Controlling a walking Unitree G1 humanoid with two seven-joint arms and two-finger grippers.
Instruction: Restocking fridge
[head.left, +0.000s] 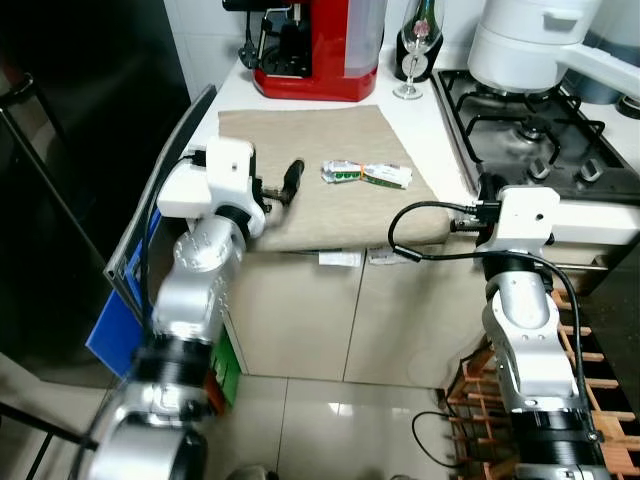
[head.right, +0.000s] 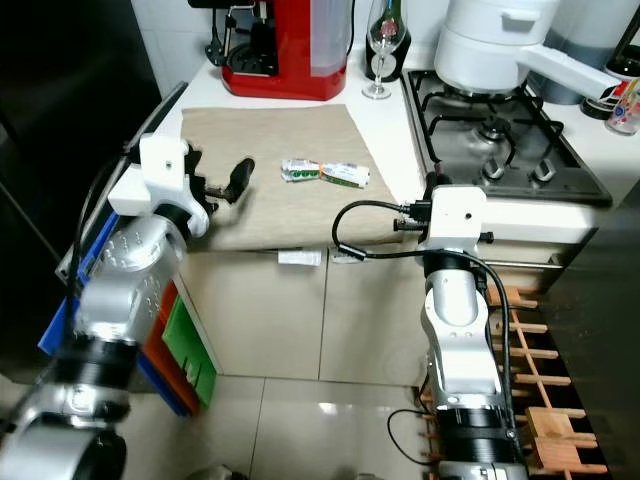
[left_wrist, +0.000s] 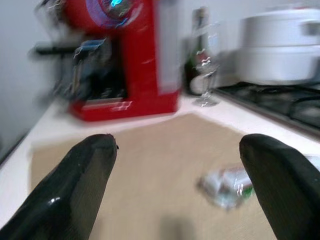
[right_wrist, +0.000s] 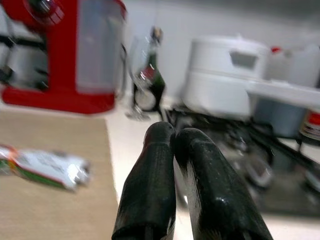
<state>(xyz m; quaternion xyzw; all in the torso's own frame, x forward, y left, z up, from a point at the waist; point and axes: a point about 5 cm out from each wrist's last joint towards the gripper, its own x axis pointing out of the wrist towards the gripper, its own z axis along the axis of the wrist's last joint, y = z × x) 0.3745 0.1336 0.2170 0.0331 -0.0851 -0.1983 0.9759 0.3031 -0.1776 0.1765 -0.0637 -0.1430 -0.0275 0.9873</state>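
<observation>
reach-for-pickup step, nothing grasped yet. the item to restock looks like the small foil packet (head.left: 366, 174), lying flat on the beige mat (head.left: 300, 140) on the counter, right of mat centre and nearer its front edge. left gripper (left_wrist: 177, 195) is up over the near-left part of the mat, fingers spread wide apart, empty, aimed toward the packet, which sits just ahead and to its right in the left wrist view. right gripper (right_wrist: 172, 185) is held at the counter's front edge by the hob (head.left: 530, 120), fingers pressed together, holding nothing. red coffee machine (head.left: 320, 45) and a wine glass (head.left: 410, 70) stand far back, well apart from the packet. dark fridge (head.left: 70, 150) is off to the left. next move, my read: push the left gripper forward and right until the fingers straddle the packet, drop to the mat, close. thick, rounded, crinkly pack, so it could slide or the mat could bunch.
</observation>
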